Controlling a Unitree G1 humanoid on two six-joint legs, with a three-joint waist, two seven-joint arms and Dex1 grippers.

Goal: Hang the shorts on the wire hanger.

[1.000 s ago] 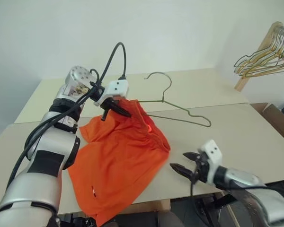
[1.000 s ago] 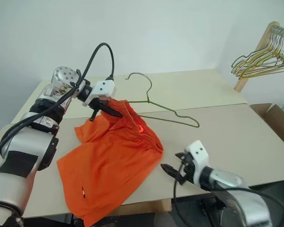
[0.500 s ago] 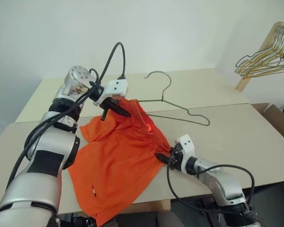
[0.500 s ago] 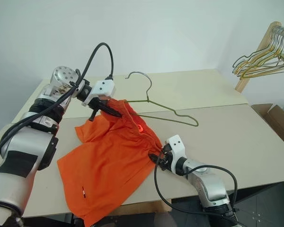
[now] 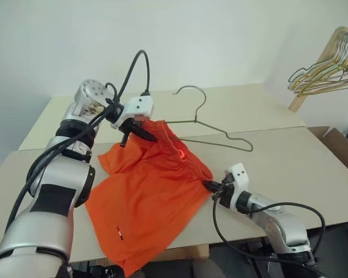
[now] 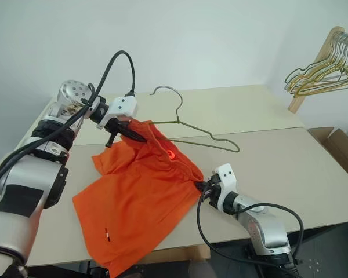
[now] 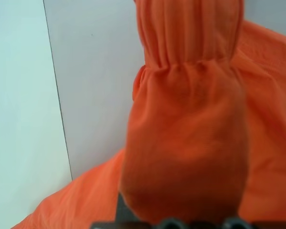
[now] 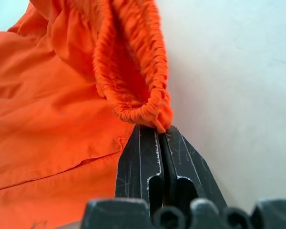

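On bench [image 5: 313,156], shorts [image 5: 151,202] lie spread, waistband raised at far end. Left claw [image 5: 152,134] is clamped on far waistband end, lifted off bench; right claw [image 8: 160,131] has its fingers pinched tight on near waistband corner, low by bench. Hanger [image 5: 214,124] lies just behind shorts, hook toward wall. Gold hangers [image 5: 325,72] hang far right.

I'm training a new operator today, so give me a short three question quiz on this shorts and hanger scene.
1. True or false: the right hand is shut on the waistband of the shorts.
2. Which hand holds the shorts' raised end? A) left hand B) a person's hand
3. Where does the wire hanger lie: on the table or on the wooden rack?

Key: 1 true; 2 A; 3 on the table.
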